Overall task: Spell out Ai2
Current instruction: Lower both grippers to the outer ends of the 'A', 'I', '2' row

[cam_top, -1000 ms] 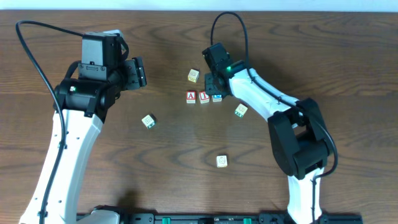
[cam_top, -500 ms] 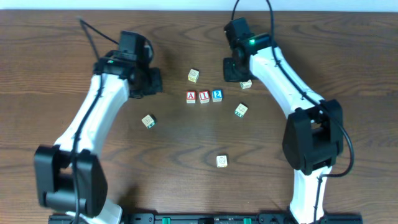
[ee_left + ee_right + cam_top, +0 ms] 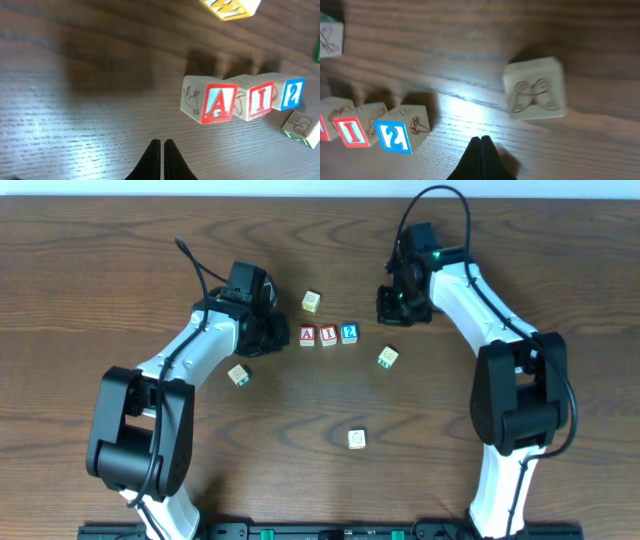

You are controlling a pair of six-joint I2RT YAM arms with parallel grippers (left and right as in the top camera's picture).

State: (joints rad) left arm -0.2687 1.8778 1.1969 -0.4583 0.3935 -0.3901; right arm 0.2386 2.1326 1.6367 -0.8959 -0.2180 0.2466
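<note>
Both arms have swung in the last half second: the left gripper (image 3: 162, 147) has come in from the left toward the row of cubes, and the right gripper (image 3: 481, 145) has pulled back up and to the right, away from the row. Seen from above, a dark wooden table (image 3: 300, 470) holds three small cubes side by side in a straight line near its middle, with small gaps between them. They are a red-framed A cube (image 3: 307, 335), a red-framed I cube (image 3: 328, 335) and a blue-framed 2 cube (image 3: 349, 333), reading "AI2" from left to right. The left gripper sits just to the left of the A cube, apart from it. Its wrist camera shows the two fingers pressed together with nothing between them, pointing toward the row. The right gripper hangs above and to the right of the 2 cube, not touching it, and its fingers are likewise pinched together and empty. Near those fingers lies a butterfly cube (image 3: 535, 89), pale with a butterfly drawn on its face. Other loose cubes lie around the row. A yellow-marked cube (image 3: 312, 301) sits above it, and a green-marked cube (image 3: 388, 358) sits below and to the right of the 2 cube. A small pale cube (image 3: 238, 375) rests lower left beside the left arm, and a lone pale cube (image 3: 356, 439) lies toward the table's near edge.
</note>
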